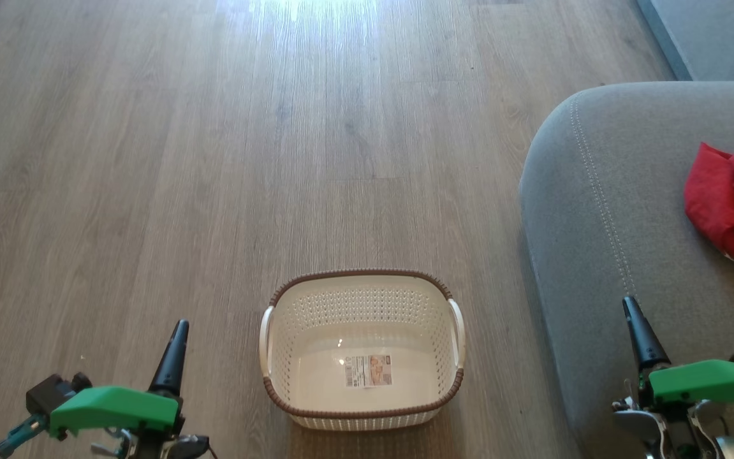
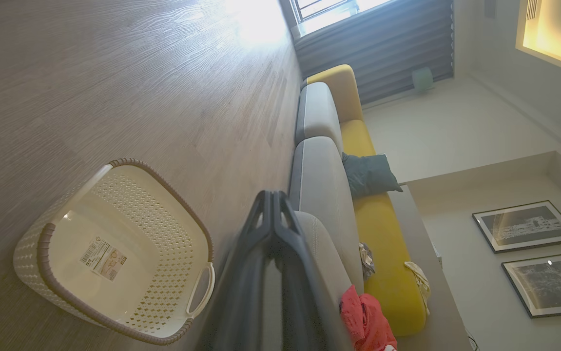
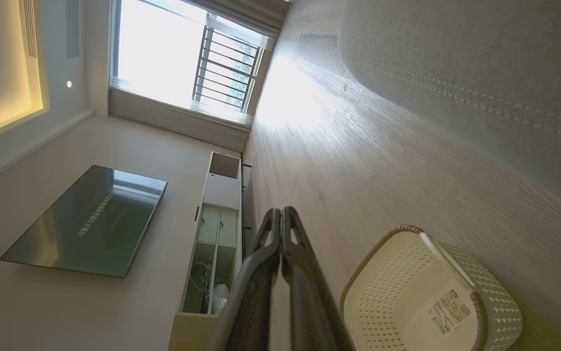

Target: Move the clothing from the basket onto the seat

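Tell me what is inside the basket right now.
Inside the basket a label sticker lies on the bare bottom, no garments. Its near wall's inner face is hidden. The red clothing lies on the seat.

**Both arms, held low and wide apart, grippers pointing forward.** The left gripper stands at the robot's lower left. Its two long dark fingers are pressed together into a single tapering spike that leans slightly toward the robot's right. Behind it sits a green wrist cover, with a dark block and teal cabling on its outer side. The right gripper mirrors it at the lower right, with its fingers likewise flat against each other and leaning slightly toward the robot's left. Behind it is a second green cover above bare metal fittings. In the wrist views, each finger pair meets at the tips.
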### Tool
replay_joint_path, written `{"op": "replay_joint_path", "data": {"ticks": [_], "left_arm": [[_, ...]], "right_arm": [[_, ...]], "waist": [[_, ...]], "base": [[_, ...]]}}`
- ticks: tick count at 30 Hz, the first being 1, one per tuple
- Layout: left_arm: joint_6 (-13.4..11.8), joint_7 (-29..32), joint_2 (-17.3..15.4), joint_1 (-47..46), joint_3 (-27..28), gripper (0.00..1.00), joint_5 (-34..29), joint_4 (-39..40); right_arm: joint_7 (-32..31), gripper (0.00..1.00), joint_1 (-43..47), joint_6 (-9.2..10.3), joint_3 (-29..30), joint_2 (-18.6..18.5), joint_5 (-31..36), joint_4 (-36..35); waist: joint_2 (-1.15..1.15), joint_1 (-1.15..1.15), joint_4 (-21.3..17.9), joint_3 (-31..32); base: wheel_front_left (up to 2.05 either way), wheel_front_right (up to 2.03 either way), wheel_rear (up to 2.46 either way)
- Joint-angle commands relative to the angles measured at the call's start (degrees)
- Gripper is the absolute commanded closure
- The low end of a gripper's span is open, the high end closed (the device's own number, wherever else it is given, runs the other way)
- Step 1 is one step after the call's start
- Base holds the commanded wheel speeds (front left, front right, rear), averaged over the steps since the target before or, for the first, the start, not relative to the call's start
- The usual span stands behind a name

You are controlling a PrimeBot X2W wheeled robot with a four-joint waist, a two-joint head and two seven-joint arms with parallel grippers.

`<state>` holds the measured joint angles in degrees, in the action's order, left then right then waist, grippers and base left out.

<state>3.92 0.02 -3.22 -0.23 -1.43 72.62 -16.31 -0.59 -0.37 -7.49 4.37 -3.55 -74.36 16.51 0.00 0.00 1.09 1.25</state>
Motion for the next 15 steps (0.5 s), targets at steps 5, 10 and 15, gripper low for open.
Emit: {"op": "replay_joint_path", "data": {"ticks": [5, 10, 15], "left_arm": [[0.86, 1.29, -0.18, -3.54, 2.87, 1.0, 3.87, 1.97], [1.35, 2.14, -0.16, -3.96, 3.68, 1.0, 6.78, 2.02], [1.84, 2.99, -0.14, -4.39, 4.5, 1.0, 9.7, 2.08]], "right_arm": [[-1.28, 1.0, -3.64, 0.0, -0.04, 0.21, -3.54, -2.21], [-2.12, 1.0, -4.03, 0.0, 0.37, 0.29, -6.1, -2.26], [-2.97, 1.0, -4.43, 0.0, 0.78, 0.38, -8.67, -2.31]], "waist": [[0.0, 0.0, -0.18, -0.23], [0.0, 0.0, -0.34, -0.45], [0.0, 0.0, -0.51, -0.66]], "base": [[0.0, 0.0, 0.0], [0.0, 0.0, 0.0], [0.0, 0.0, 0.0]]}}
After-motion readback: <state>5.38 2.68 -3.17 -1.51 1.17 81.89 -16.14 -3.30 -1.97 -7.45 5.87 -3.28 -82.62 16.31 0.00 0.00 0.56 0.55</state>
